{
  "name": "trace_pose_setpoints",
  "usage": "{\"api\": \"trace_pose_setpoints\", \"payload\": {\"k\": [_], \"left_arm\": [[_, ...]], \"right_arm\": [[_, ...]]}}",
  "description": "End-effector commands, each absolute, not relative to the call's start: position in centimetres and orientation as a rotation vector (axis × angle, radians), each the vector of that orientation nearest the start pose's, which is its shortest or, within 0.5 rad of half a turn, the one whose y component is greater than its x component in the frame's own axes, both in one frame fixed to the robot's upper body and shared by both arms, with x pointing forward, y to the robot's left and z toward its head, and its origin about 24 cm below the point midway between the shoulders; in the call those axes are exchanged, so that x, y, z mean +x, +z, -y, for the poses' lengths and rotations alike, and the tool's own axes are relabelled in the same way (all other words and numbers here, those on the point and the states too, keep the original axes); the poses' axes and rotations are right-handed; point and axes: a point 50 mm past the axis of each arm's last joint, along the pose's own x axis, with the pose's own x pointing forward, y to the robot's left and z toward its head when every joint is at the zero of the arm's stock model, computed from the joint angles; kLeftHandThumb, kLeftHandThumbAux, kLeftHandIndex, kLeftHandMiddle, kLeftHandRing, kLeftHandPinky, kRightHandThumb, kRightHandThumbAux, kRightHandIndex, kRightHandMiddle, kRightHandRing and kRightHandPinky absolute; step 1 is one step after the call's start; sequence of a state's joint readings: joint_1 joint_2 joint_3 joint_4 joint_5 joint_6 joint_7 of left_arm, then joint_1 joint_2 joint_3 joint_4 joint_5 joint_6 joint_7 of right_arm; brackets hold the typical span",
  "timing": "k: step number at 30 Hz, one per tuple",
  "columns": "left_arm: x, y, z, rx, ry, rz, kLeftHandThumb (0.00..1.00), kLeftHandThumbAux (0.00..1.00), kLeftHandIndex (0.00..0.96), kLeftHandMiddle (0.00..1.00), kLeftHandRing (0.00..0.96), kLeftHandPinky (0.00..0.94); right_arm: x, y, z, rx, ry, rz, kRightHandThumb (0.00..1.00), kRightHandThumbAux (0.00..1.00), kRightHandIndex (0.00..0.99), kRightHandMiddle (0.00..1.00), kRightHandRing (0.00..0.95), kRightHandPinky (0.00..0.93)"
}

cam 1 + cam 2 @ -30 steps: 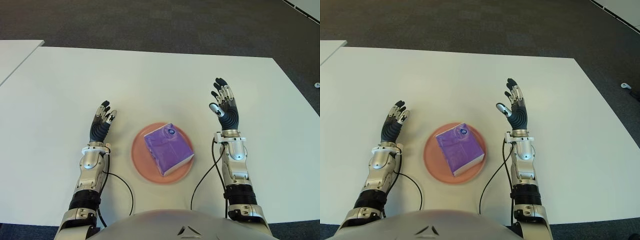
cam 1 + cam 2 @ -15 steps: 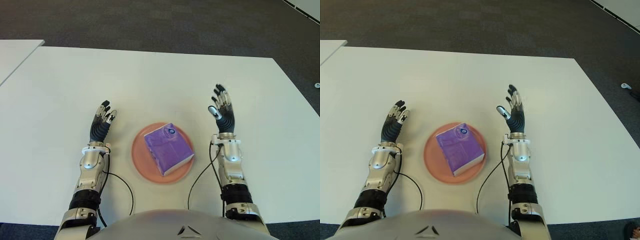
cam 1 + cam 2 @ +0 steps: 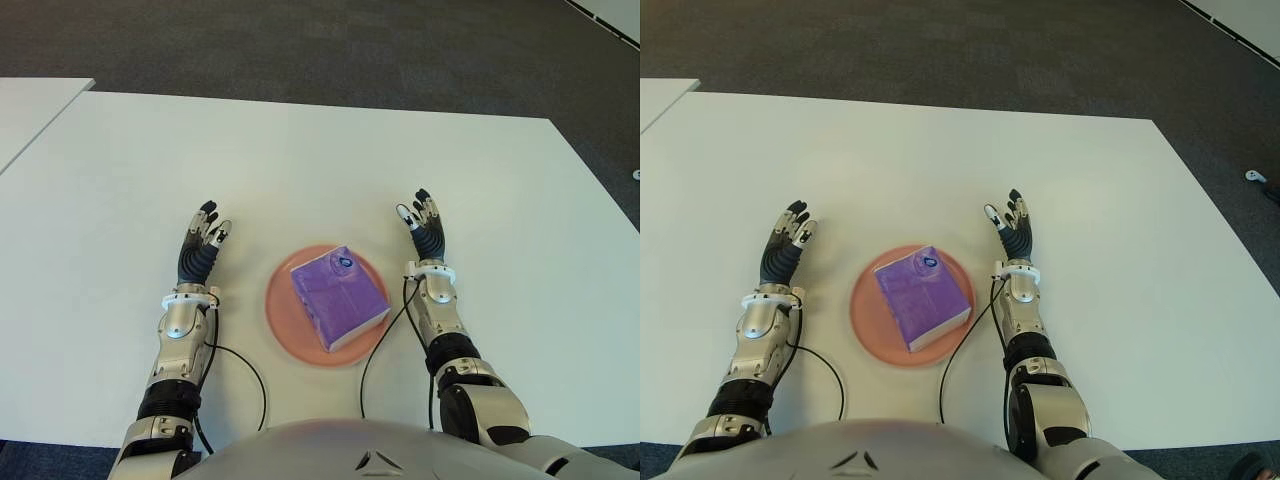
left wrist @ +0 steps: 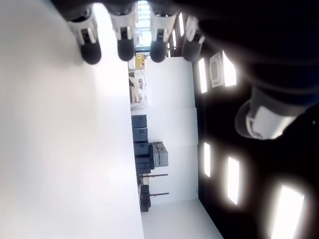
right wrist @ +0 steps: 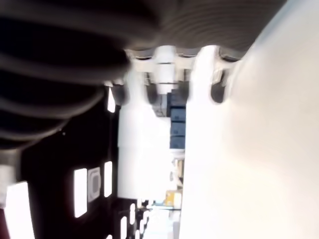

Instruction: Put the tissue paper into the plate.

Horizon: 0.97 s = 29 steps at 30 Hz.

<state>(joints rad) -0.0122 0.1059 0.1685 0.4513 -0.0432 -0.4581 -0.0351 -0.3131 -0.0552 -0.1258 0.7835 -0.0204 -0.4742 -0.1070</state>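
I read the purple tissue pack (image 3: 338,301) as lying flat inside the pink plate (image 3: 283,320), turned at an angle, with one corner reaching out over the plate's rim on the side toward the right hand. The left hand (image 3: 199,250) shows just to the plate's left and the right hand (image 3: 425,232) just to its right, both over the white table (image 3: 300,160). On each I see the fingers extended and relaxed, holding nothing.

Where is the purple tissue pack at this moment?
The tissue pack lies on the pink plate, near the table's front edge, between the open left hand and right hand.
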Motion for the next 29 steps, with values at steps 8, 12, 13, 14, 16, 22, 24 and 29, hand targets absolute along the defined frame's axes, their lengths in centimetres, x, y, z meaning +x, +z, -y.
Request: {"api": "trace_pose_setpoints", "payload": {"k": [8, 12, 13, 14, 16, 22, 24, 29], "left_arm": [[22.5, -1.9, -21.4, 0.064, 0.132, -0.023, 0.000, 0.473, 0.000, 0.000, 0.000, 0.000], [22.6, -1.9, -21.4, 0.064, 0.132, -0.023, 0.000, 0.475, 0.000, 0.000, 0.000, 0.000], [22.6, -1.9, -21.4, 0.064, 0.132, -0.023, 0.000, 0.476, 0.000, 0.000, 0.000, 0.000], [22.6, -1.9, -21.3, 0.064, 0.133, -0.024, 0.000, 0.476, 0.000, 0.000, 0.000, 0.000], [22.6, -1.9, -21.3, 0.064, 0.134, -0.023, 0.000, 0.476, 0.000, 0.000, 0.000, 0.000], [22.6, -1.9, -21.3, 0.065, 0.135, -0.024, 0.000, 0.470, 0.000, 0.000, 0.000, 0.000], [22.6, -1.9, -21.2, 0.065, 0.135, -0.022, 0.000, 0.467, 0.000, 0.000, 0.000, 0.000], [22.7, -1.8, -21.2, 0.065, 0.133, -0.019, 0.000, 0.467, 0.000, 0.000, 0.000, 0.000]], "right_arm": [[25.8, -6.1, 17.2, 0.027, -0.175, -0.220, 0.000, 0.516, 0.000, 0.000, 0.000, 0.000], [25.8, -6.0, 17.4, 0.034, -0.177, -0.203, 0.000, 0.515, 0.000, 0.000, 0.000, 0.000], [25.7, -6.0, 17.5, 0.035, -0.176, -0.196, 0.000, 0.515, 0.000, 0.000, 0.000, 0.000], [25.7, -5.9, 17.6, 0.034, -0.175, -0.188, 0.000, 0.515, 0.000, 0.000, 0.000, 0.000], [25.7, -5.9, 17.7, 0.034, -0.173, -0.178, 0.000, 0.516, 0.000, 0.000, 0.000, 0.000], [25.6, -5.8, 17.9, 0.021, -0.167, -0.167, 0.000, 0.523, 0.000, 0.000, 0.000, 0.000], [25.5, -5.8, 18.0, 0.017, -0.166, -0.167, 0.000, 0.526, 0.000, 0.000, 0.000, 0.000], [25.4, -5.8, 18.2, 0.009, -0.161, -0.165, 0.000, 0.533, 0.000, 0.000, 0.000, 0.000]]}}
